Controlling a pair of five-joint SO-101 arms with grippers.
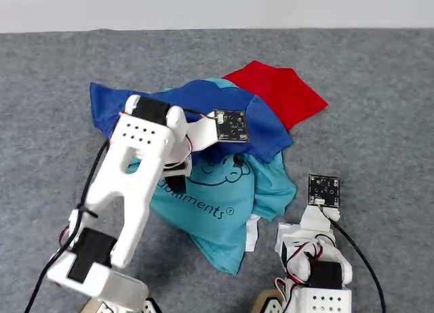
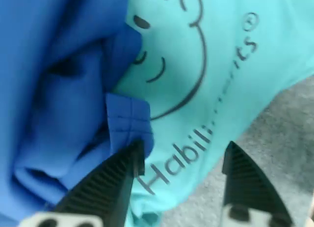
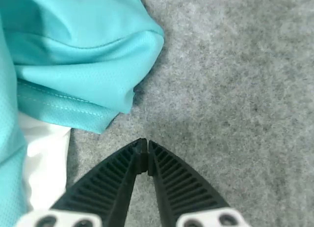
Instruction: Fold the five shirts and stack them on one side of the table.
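Nearest, at the right edge of the grey worktop (image 1: 380, 123), the right arm (image 1: 315, 259) sits folded back close to its base. The right gripper (image 3: 147, 147) hangs over bare grey surface with its two black ribbed jaws pressed together, tip to tip, and nothing between them. Just left of it lies the rounded, folded edge of the teal shirt (image 1: 224, 204). A strip of white shirt (image 1: 251, 232) pokes out from under that shirt's near right side. The teal shirt is spread loosely in the middle of the worktop, printed side up, with a drawn smiling face and dark lettering, and its near corner points towards the arms. The left arm (image 1: 129, 184) stretches from the near left corner out over this pile. The left gripper (image 2: 184, 148) hovers over the teal shirt's print with its jaws spread wide and holds nothing. One fingertip (image 2: 136, 156) is at the stitched hem corner of the blue shirt (image 1: 203, 99), where that hem overlaps the teal fabric, though whether it touches the cloth cannot be told; the other fingertip is over the teal shirt's edge near the grey surface. The blue shirt lies crumpled across the far part of the teal one, reaching out to the left. Farthest back and to the right, the red shirt (image 1: 278, 89) lies partly tucked under the blue shirt, its free part flat on the worktop.
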